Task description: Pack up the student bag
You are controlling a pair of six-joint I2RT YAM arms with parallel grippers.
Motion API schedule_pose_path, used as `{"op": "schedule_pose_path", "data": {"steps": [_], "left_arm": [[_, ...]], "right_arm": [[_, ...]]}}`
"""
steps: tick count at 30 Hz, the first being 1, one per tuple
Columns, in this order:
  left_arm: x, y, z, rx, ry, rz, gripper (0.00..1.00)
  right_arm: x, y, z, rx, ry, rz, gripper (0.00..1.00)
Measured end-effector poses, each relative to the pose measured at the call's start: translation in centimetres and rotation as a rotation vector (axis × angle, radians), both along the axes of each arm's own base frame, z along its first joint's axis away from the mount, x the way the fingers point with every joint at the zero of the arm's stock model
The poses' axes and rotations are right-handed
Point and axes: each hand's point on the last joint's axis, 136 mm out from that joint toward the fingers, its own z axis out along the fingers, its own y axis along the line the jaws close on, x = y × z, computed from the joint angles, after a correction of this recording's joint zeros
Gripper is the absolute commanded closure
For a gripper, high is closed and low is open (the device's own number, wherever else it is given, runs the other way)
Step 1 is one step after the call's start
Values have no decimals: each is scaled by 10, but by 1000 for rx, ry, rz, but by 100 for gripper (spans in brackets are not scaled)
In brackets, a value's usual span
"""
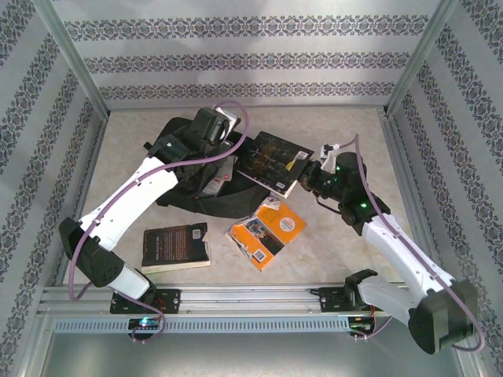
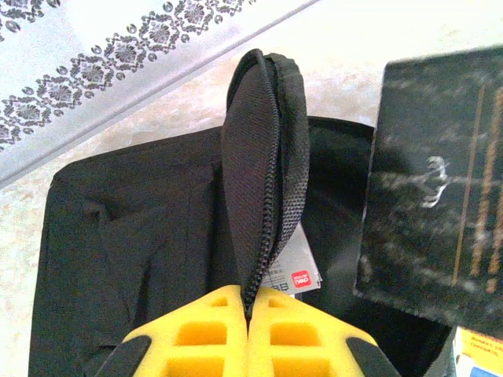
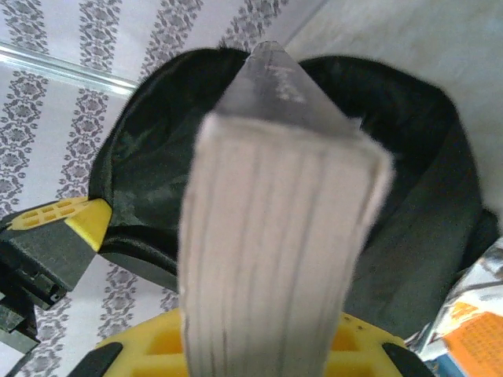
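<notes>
A: While the L arm reaches over it, the student bag lies on the surface, centre-back, btwn the two arms. Agree?

B: Yep. Black and slumped, w/ its open side facing R.

A: Left gripper?

B: Clenched on the bag's zip edge. L wrist cam has the fabric pinched btwn the yellow fingers, and the flap stands up off the bag body.

A: And the right gripper?

B: Grasping a dark book by one end. It's tilted, w/ the far corner over the bag's R side. On the R wrist cam the page block sits btwn the pads and points at the bag's opening.

A: Is the book touching the bag?

B: Can't tell, the cover blocks that spot.

A: Other stuff?

B: An orange book lies on the surface just in front of the bag, near the R arm. A second dark book lies front-L, close to the L arm. There's a white tag w/ a red mark just beside the pinched flap.
</notes>
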Motion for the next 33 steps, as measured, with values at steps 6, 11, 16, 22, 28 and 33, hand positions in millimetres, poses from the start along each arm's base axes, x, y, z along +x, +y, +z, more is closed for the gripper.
{"op": "schedule_pose_path", "data": {"steps": [6,11,16,22,28,33], "left_arm": [[5,12,3,-26,-8,35,100],[4,10,4,-44,-5,26,100],[4,8,4,-52,-2,21,100],[3,8,5,-56,-2,17,100],[6,13,9,-54,-11,35,100],[8,15,26,-67,-45,44,100]], "right_arm": [[9,27,-25,91,160,54,100],[18,48,-27,155,215,87,100],[24,68,-10,203,198,130,100],[43,94,0,255,191,182,100],[61,119,-17,288,213,215,100],[69,138,-39,289,242,243,100]]}}
